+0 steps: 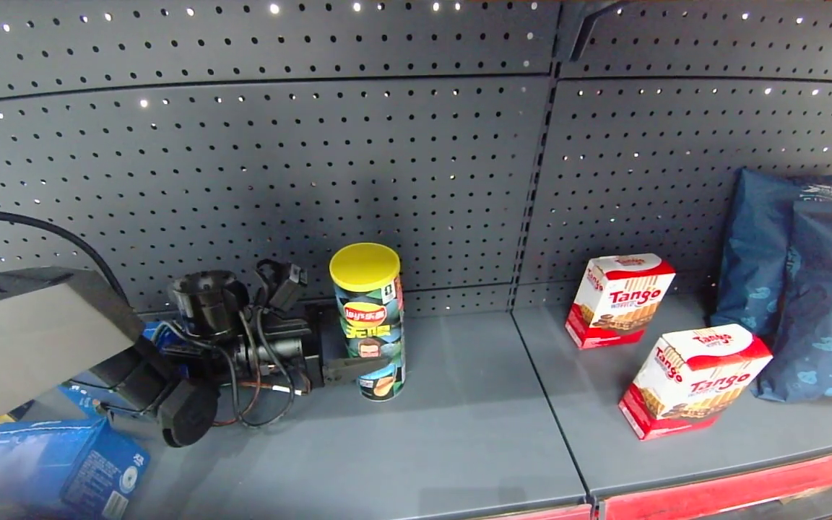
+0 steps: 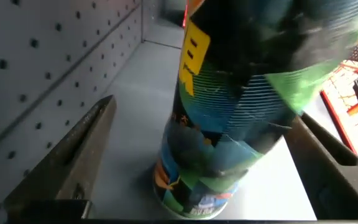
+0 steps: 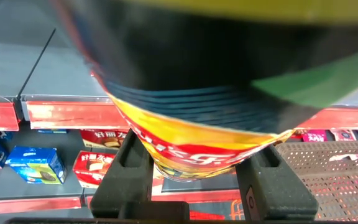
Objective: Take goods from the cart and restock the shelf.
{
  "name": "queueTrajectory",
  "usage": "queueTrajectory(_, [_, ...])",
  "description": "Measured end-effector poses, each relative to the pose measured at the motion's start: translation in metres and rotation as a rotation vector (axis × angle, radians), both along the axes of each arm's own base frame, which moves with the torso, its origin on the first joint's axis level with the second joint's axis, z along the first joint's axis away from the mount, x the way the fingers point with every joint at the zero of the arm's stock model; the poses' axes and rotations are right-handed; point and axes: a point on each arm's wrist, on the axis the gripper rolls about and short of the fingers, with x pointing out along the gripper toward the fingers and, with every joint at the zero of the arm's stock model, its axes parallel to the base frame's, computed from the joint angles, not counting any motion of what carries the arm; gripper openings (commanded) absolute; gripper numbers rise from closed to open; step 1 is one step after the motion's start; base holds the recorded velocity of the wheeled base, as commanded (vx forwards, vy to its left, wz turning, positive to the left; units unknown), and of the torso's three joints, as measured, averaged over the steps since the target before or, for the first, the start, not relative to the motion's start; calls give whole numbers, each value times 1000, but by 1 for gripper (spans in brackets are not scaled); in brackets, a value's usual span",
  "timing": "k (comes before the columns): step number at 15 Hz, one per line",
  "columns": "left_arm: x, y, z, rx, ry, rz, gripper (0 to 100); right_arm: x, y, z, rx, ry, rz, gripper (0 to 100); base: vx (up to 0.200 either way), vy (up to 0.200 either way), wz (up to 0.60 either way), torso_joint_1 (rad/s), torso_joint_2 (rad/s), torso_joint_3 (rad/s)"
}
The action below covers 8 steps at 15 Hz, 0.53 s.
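On shelf (image 1: pixel 459 433), spread left gripper (image 2: pixel 201 118) straddles can (image 1: pixel 369 325); right gripper (image 3: pixel 196 150) clasps 2nd can (image 3: pixel 216 81)

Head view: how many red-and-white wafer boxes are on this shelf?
2. The rear box sits toward the back, just right of the shelf seam; the front box sits nearer the front edge, beside the blue bags. Others could be hidden behind those bags.

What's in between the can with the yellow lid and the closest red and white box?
Only bare grey shelf, crossed by a seam where two boards meet. The head view shows it.
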Motion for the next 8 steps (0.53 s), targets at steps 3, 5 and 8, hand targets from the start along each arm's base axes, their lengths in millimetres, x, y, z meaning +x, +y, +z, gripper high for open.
queueTrajectory(3, [3,-6,-6,1,12,-10,0,0,0,-2,-2,6,2,0,0,0,0,0,0,0])
queueTrajectory(5, [5,-7,-8,0,6,-13,0,0,0,-2,-1,6,1,0,0,0,0,0,0,0])
queueTrajectory(8, [5,-10,-10,0,8,-18,0,1,0,-3,-1,8,1,0,0,0,0,0,0,0])
